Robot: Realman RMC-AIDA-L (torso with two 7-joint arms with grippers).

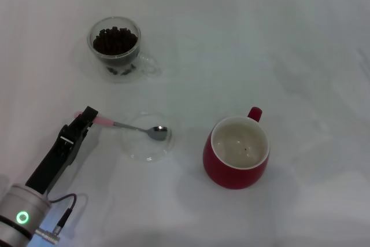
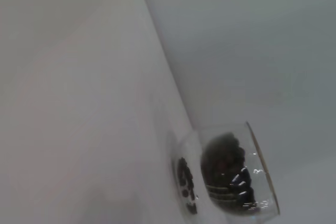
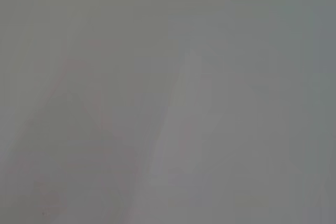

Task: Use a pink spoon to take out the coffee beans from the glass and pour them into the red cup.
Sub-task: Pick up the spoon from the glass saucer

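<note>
- Left gripper low at the near left of the surface, tips at the pale pink handle end of the pink spoon; still closing around that handle, not yet pinching it, fingers hard to make out.
- Spoon lying nearly flat, handle toward the left gripper, shiny bowl resting in a flat round clear dish just right of the gripper.
- Spoon bowl without beans, as far as could be seen.
- Farther back, well apart from the spoon, the glass standing upright, filled with dark coffee beans, clear side handle pointing right.
- Same glass seen in the left wrist view, beans heaped inside.
- Right of the dish, the red cup standing upright, loop handle toward the far side, cream inside showing only a small dark speck.
- Right gripper out of sight in every view; right wrist view only a pale blur.
</note>
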